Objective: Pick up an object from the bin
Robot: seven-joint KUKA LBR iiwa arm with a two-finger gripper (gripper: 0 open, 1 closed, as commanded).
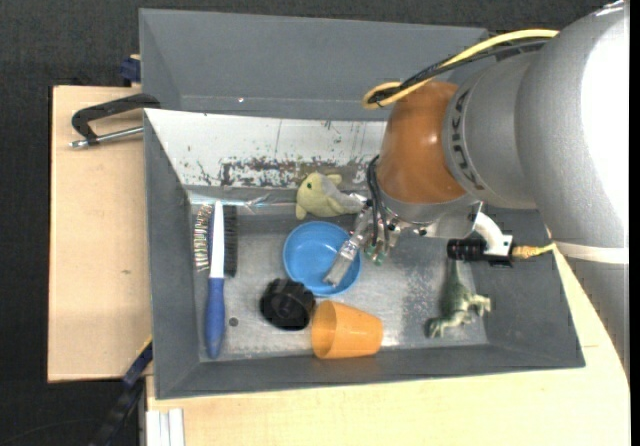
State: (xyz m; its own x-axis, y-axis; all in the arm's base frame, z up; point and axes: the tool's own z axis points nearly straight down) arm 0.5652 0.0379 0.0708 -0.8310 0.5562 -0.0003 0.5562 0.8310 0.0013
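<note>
One blue bowl (308,254), one orange cup (345,329), one brush (215,279); fingers (370,240) over bowl, grip unclear

Light is pouring in from above, glaring white off the bin's (260,139) back wall and the arm's (590,104) grey casing; the arm is throwing soft shadow across the bin floor beneath.

The only writing I can read is on my own arm (520,124): dark capital letters (458,139) running along the grey casing, right beside the orange cover (420,149), spelling KUKA, the last letter partly lost round the curve
</note>
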